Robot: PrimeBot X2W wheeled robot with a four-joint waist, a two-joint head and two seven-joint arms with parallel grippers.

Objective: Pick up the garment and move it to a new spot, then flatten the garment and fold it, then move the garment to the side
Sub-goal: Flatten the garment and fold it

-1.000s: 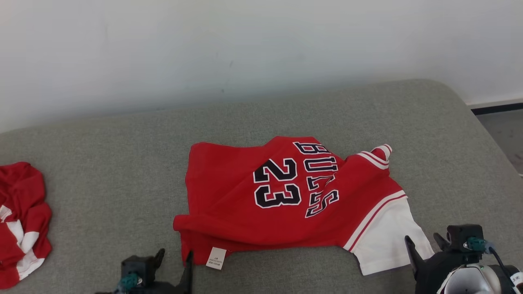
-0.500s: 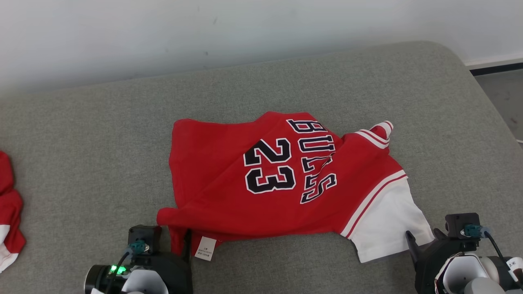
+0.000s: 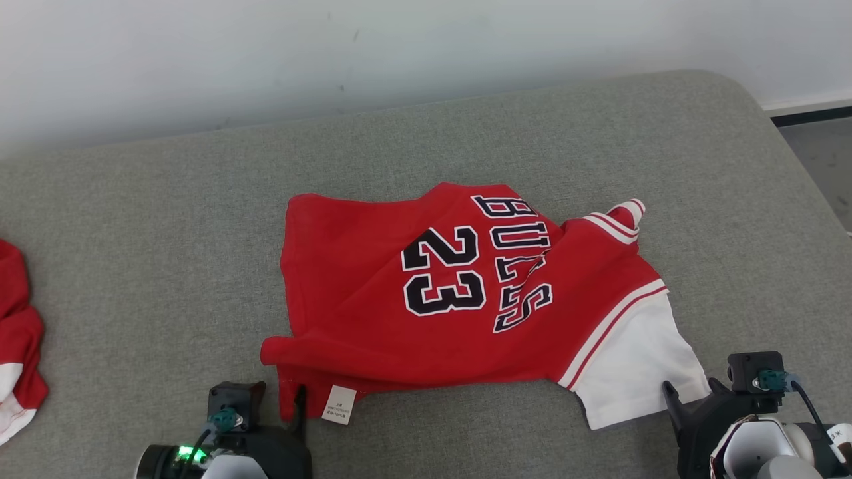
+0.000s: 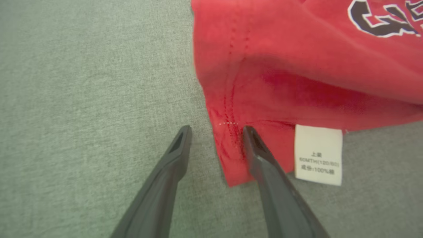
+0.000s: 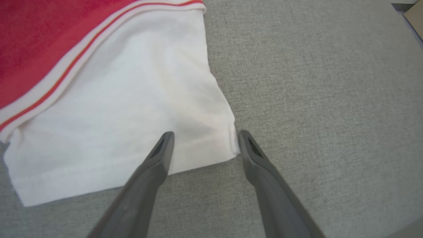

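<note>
1. Grey cushion (image 3: 166, 233) – the wide, flat work surface. The garment (image 3: 373, 319) lies at its middle, nearer my edge than the far wall (image 3: 333, 53). A second red heap (image 3: 16, 346) sits well apart at the far left; I leave it alone.
2. The step, as I judge it, is pinching both near corners so that the garment lifts as one sheet. Both grips should close before either arm rises, and the lift should be level, or the cloth will swing and bunch.
3. My right gripper (image 5: 205, 133) has its jaws wide, straddling the near right corner of the white sleeve (image 5: 132, 99). It should go deeper past the hem stitching before closing, since the corner is thin.
4. My left gripper (image 4: 217, 128) has its jaws parted but nothing pinched. One finger is on the cushion, the other over the red hem corner. It needs to catch both layers – the edge is rolled under there.
5. Looks: a soft red jersey, rumpled, with the near hem folded over, a "23" print (image 3: 442, 279) lying sideways and striped trim at the sleeve.
6. The care label (image 4: 318, 154) is white and sits just right of my left fingers. I should keep it out of the pinch.
</note>
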